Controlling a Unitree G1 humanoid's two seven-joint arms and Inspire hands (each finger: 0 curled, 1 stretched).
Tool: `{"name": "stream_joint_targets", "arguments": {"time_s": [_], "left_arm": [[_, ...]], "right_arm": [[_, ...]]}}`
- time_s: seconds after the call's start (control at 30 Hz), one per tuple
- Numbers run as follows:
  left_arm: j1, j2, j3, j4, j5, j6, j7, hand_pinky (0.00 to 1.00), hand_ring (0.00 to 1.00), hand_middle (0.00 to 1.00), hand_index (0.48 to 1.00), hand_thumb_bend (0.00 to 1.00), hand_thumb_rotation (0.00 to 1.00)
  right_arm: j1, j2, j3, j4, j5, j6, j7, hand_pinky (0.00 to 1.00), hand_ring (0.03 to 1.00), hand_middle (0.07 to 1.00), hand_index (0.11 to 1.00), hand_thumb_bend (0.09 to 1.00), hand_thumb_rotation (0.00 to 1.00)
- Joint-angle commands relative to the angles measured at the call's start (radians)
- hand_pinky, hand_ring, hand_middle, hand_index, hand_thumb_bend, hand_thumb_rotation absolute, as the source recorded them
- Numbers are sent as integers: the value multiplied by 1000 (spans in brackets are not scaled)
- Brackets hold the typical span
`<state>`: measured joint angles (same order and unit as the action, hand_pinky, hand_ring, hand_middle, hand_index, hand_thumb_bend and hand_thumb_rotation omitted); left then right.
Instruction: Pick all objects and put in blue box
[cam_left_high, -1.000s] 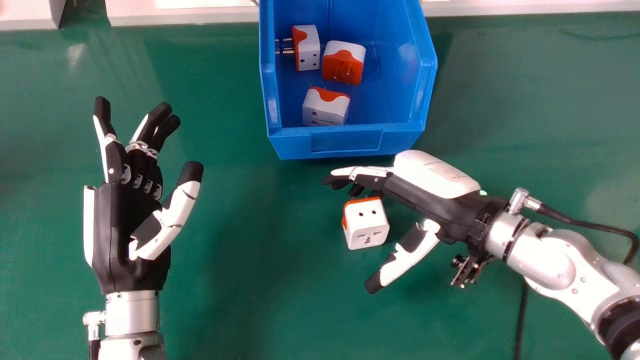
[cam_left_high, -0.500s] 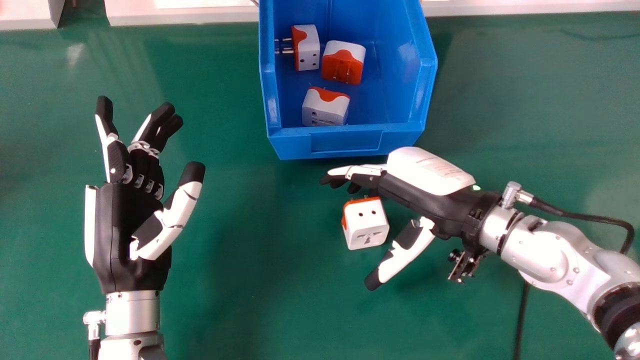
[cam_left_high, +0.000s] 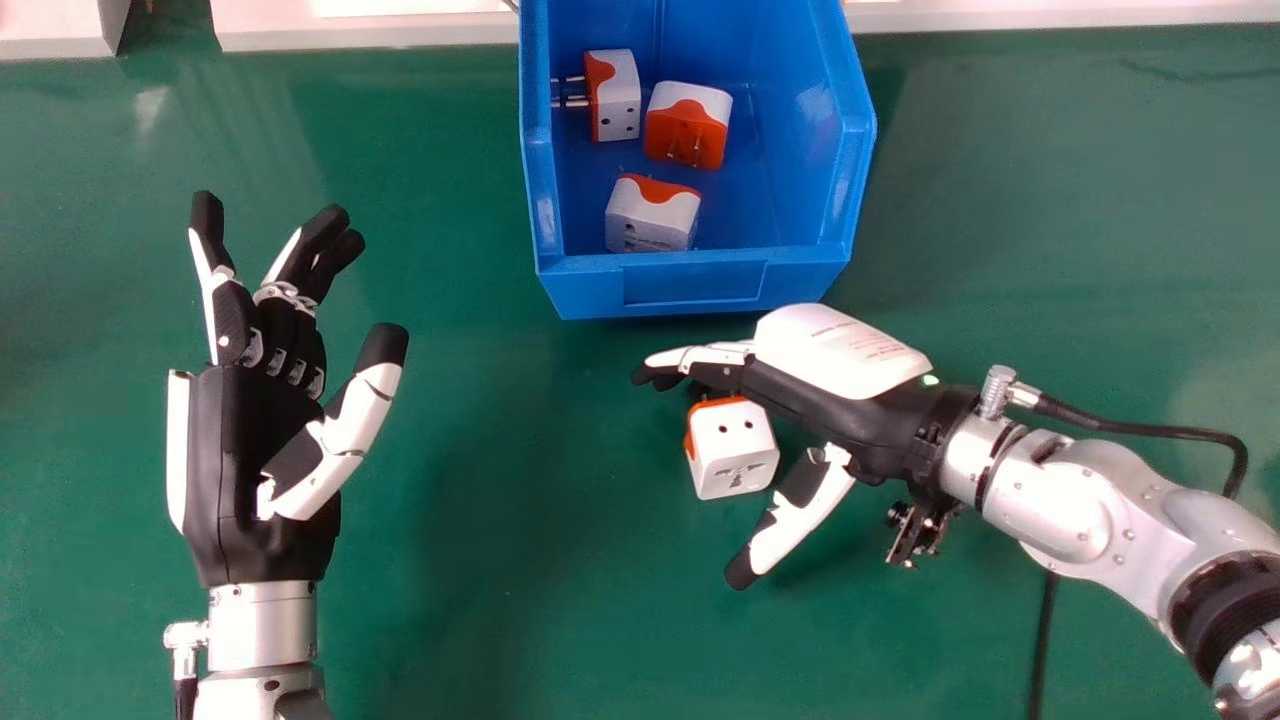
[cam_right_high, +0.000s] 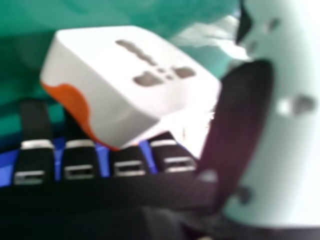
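Observation:
In the head view my right hand (cam_left_high: 840, 390) is open around a white and orange plug adapter (cam_left_high: 733, 450) on the table, its fingers past the adapter's far side and its thumb on the near side. The right hand view has the adapter (cam_right_high: 130, 80) between the thumb and fingers of my right hand (cam_right_high: 245, 120); whether they touch it I cannot tell. Three similar adapters lie in the blue box (cam_left_high: 695, 283), one of them near its front wall (cam_left_high: 652, 213). My left hand (cam_left_high: 265, 430) is open at the left.
The box stands just beyond my right hand, at the far middle of the green table (cam_left_high: 480, 560). White panels (cam_left_high: 370, 30) run along the table's far edge. A black cable (cam_left_high: 1140, 428) trails from my right wrist.
My right hand has shifted a little to the left, bringing its palm and thumb closer to the adapter on the table. The adapters and my left hand are practically where they were.

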<state>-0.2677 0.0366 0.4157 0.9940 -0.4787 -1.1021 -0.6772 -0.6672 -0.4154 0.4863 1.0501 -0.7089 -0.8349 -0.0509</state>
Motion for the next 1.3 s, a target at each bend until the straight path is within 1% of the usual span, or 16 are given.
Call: {"name": "stream_joint_targets", "arguments": {"time_s": [0.0,0.2,0.37,0.47,0.5,0.6,0.63,0.67,0.7,0.73,0.77,0.8,0.83,0.93,1.07,1.27], "left_arm": [[-5,9,-3,-17,-2,-12,-9,1000,860,863,491,488,101],[-2,7,-4,-16,1,-16,-4,1000,863,864,491,488,101],[2,9,-2,-22,0,-15,-2,1000,866,866,491,488,101],[1,8,-1,-20,-5,-14,-8,1000,868,867,491,488,101],[0,8,-1,-17,-5,-13,-9,1000,870,867,491,488,101],[-2,7,-3,-16,-3,-13,-7,1000,871,868,491,488,101],[-3,7,-3,-14,-2,-12,-7,1000,872,868,491,488,101],[-3,7,-3,-15,-2,-13,-6,1000,872,868,491,488,101],[-2,6,-4,-18,-1,-13,-5,1000,873,868,491,488,101],[-1,6,-5,-19,0,-14,-4,1000,873,868,491,488,101],[-2,7,-5,-18,0,-15,-4,1000,873,868,491,488,101],[-2,8,-5,-18,1,-15,-4,1000,873,868,491,488,101],[-2,9,-5,-18,2,-16,-3,1000,873,868,491,488,101],[-1,10,-5,-18,3,-17,-3,1000,873,867,491,488,101],[1,11,-3,-21,-8,-11,-15,1000,871,866,491,487,100],[0,11,-2,-17,-9,-12,-17,1000,868,868,491,487,100]], "right_arm": [[-26,5,10,0,-7,14,-14,700,779,826,857,1000,297],[-34,23,39,26,-26,45,-34,697,781,828,861,1000,305],[-34,27,58,26,-42,57,-93,693,774,828,862,1000,301],[-25,23,61,17,-57,40,-164,677,759,812,843,997,268],[-24,22,63,15,-63,35,-190,651,727,781,813,970,219],[-22,22,69,20,-82,24,-265,621,691,745,779,945,175],[-22,22,70,22,-86,21,-279,578,641,688,728,861,140],[-23,22,71,25,-88,16,-290,578,641,688,728,861,140],[-24,21,72,27,-89,12,-297,537,596,641,687,794,112],[-25,20,75,28,-91,9,-305,537,596,641,687,794,112],[-26,20,75,30,-87,6,-302,503,559,604,654,741,89],[-27,21,73,33,-81,4,-293,503,559,604,654,741,89],[-29,22,73,36,-78,3,-289,476,531,574,627,698,71],[-31,24,73,42,-78,1,-289,454,509,551,605,664,57],[-35,18,80,32,-90,-6,-305,412,464,505,561,597,29],[-42,10,91,27,-124,-2,-353,395,440,482,536,563,14]]}}
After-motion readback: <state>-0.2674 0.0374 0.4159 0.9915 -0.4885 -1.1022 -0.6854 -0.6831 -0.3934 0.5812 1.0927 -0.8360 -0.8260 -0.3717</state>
